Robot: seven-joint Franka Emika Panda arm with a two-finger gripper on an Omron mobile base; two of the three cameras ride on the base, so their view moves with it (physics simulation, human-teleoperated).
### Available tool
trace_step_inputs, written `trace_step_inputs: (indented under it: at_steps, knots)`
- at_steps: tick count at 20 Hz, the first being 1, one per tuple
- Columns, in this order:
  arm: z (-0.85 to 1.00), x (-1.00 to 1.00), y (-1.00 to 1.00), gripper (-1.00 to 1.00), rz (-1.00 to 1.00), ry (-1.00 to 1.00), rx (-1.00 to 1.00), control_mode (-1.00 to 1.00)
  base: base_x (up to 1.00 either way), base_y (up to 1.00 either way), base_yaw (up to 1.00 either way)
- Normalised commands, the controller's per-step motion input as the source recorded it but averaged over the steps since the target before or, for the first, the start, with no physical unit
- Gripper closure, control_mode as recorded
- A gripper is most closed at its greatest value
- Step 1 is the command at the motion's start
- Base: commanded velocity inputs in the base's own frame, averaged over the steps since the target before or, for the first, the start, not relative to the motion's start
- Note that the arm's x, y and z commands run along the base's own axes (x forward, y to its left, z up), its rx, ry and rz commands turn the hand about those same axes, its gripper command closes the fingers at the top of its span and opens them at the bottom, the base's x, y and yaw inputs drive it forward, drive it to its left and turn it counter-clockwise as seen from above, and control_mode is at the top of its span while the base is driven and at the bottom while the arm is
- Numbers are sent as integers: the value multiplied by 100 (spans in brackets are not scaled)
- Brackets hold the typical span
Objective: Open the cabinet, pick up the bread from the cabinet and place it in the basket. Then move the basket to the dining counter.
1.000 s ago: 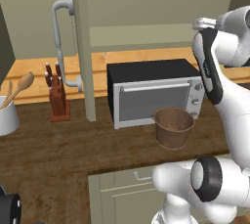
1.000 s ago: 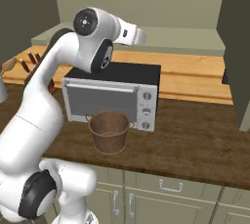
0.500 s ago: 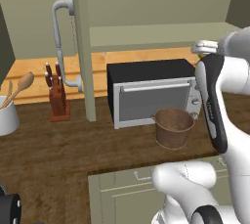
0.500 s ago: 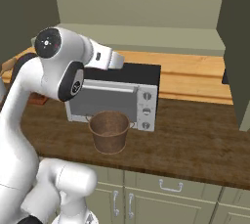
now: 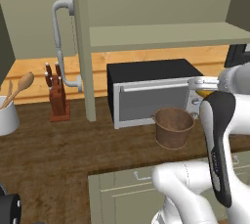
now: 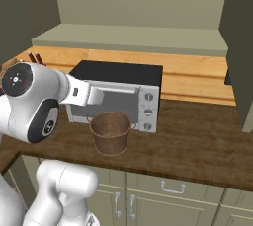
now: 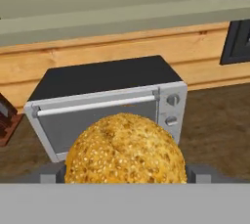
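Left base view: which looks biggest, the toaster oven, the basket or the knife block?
1. Toaster oven, clearly largest.
2. Basket.
3. Knife block; it looks close to the basket in size and sits farther back, so this order is unsure.

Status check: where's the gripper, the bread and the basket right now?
Gripper shut on bread. Basket on counter, fronting toaster oven. Nothing in the way.
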Motion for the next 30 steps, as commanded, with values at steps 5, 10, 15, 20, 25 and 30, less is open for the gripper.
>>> trace_step_inputs:
  at_steps: [5, 10, 15, 20, 25, 30]
  knots:
    - [-59, 1, 19, 100, 0, 36, -2, -100, 0, 0, 0]
    - [-20, 39, -4, 100, 0, 40, 0, -100, 0, 0, 0]
    - [-16, 56, -6, 100, 0, 32, 0, -100, 0, 0, 0]
    - [-49, 43, -4, 100, 0, 28, 5, -100, 0, 0, 0]
    - [-66, 9, 0, 100, 0, 10, 9, -100, 0, 0, 0]
    - [-44, 17, -2, 100, 0, 1, 3, -100, 0, 0, 0]
